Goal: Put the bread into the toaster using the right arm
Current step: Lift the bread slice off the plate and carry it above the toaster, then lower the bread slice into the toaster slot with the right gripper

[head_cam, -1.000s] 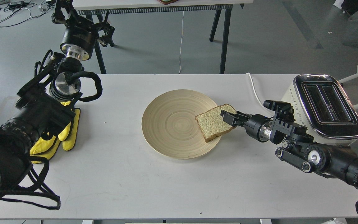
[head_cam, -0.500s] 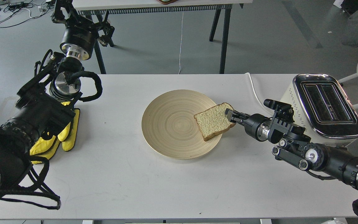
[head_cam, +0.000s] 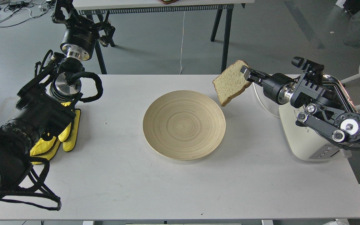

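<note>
Tan bread slice (head_cam: 231,82), brown crust, hangs clamped in slim black right gripper (head_cam: 245,74) above table's far edge, w/ cream toaster (head_cam: 305,140) rightward near right edge, slots hidden under arm.

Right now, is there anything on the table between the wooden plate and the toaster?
In the head view, only the toaster's white cord lies on the table between the wooden plate and the toaster. The bread, held in the right gripper, hangs above that stretch.

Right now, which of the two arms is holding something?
The right arm's gripper grips the bread slice above the table; the left gripper holds nothing visible.
</note>
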Robot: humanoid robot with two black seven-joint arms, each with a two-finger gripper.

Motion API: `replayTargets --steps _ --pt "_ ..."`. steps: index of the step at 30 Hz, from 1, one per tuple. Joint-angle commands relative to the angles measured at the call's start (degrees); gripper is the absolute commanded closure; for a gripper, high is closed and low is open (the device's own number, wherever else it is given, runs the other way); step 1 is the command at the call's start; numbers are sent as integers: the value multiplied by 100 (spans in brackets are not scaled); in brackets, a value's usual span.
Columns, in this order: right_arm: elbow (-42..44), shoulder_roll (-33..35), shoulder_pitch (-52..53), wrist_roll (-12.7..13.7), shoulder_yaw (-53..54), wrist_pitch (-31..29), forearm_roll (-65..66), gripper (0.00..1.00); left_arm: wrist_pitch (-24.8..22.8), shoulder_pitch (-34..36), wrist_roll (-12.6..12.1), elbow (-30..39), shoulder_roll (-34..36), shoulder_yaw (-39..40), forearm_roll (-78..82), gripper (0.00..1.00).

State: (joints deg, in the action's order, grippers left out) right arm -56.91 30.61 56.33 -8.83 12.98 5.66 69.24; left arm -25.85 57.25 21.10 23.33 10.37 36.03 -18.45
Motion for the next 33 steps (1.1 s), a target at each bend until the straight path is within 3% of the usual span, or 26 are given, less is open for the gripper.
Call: replayTargets --steps 1,6,14,33 --pt "-741 909 325 48 -41 -12 20 94 1 -4 0 5 0 0 0 0" --pt "-1673 2324 414 206 -77 -126 99 93 1 -4 0 -4 0 0 0 0" --pt "-2641 4179 168 224 -190 -434 274 93 1 5 0 5 -9 0 0 0" --pt "-2501 4313 45 286 -709 -390 608 93 1 -4 0 5 -9 0 0 0"
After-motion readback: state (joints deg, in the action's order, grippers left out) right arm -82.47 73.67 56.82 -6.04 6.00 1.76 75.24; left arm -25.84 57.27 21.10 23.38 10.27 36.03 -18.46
